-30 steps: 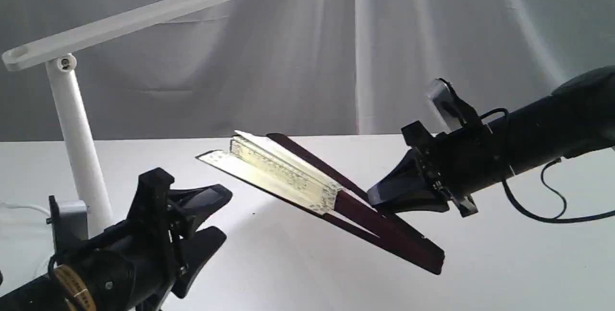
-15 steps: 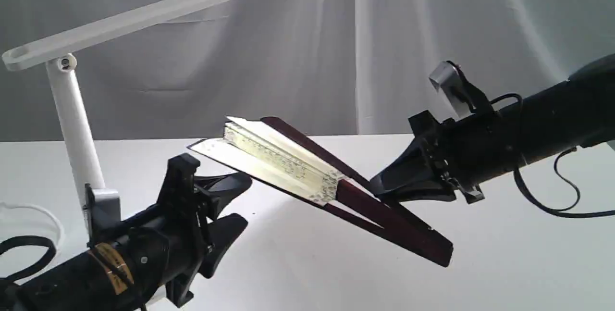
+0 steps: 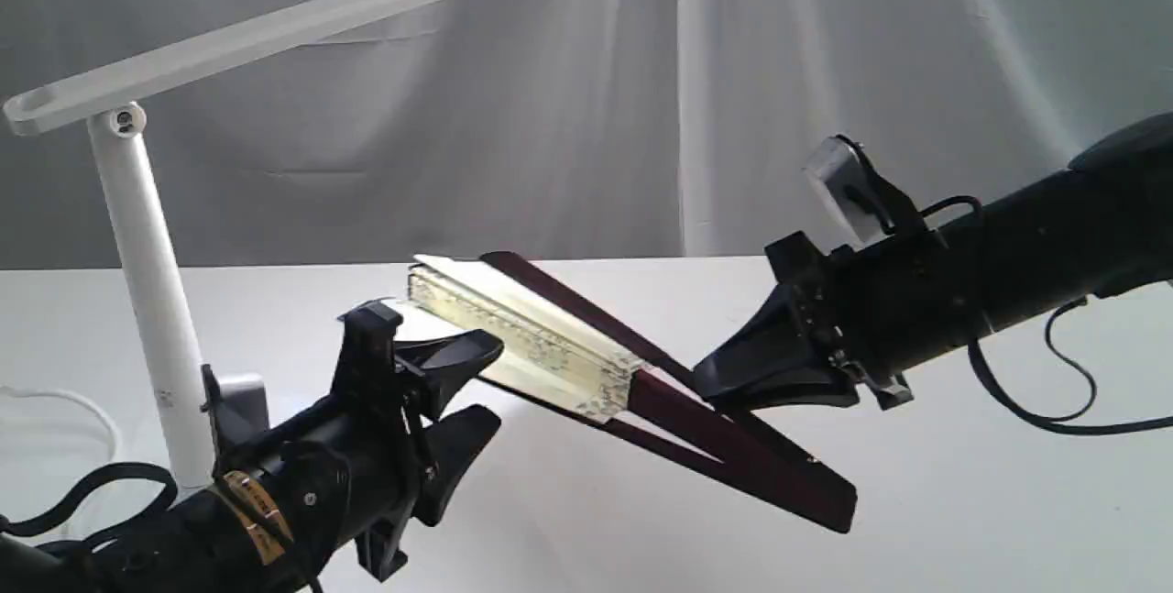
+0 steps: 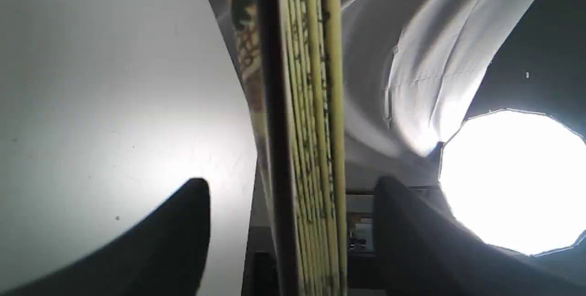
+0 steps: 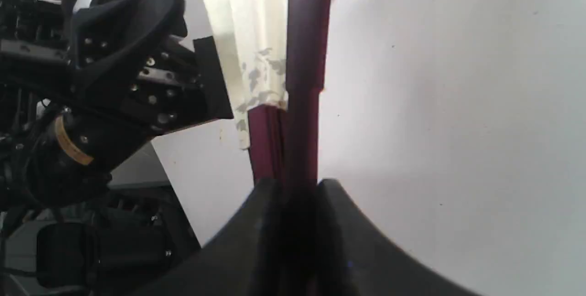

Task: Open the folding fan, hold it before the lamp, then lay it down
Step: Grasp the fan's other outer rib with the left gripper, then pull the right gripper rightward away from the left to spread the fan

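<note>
The folding fan (image 3: 550, 336) hangs slanted above the white table, partly spread, with cream pleats toward the lamp and maroon ribs toward the front right. My right gripper (image 3: 704, 379) is shut on the maroon guard, which the right wrist view shows pinched between the fingers (image 5: 297, 184). My left gripper (image 3: 495, 382) is open, and its two fingers straddle the fan's paper end. In the left wrist view the stacked pleats (image 4: 302, 126) stand between the fingers without touching them. The white lamp (image 3: 147, 272) stands at the left, its bar head (image 3: 247, 38) slanting up over the fan. My left arm hides the lamp's base.
A white cord (image 3: 55, 410) loops on the table (image 3: 962, 501) by the lamp. A black cable (image 3: 1054, 410) hangs from my right arm. A grey drape (image 3: 641, 98) closes the back. A bright round studio light (image 4: 512, 181) shows in the left wrist view.
My left gripper has moved right and up, so that its open fingers now straddle the fan's paper end. The fan, still held by my right gripper, has shifted slightly left and down.
</note>
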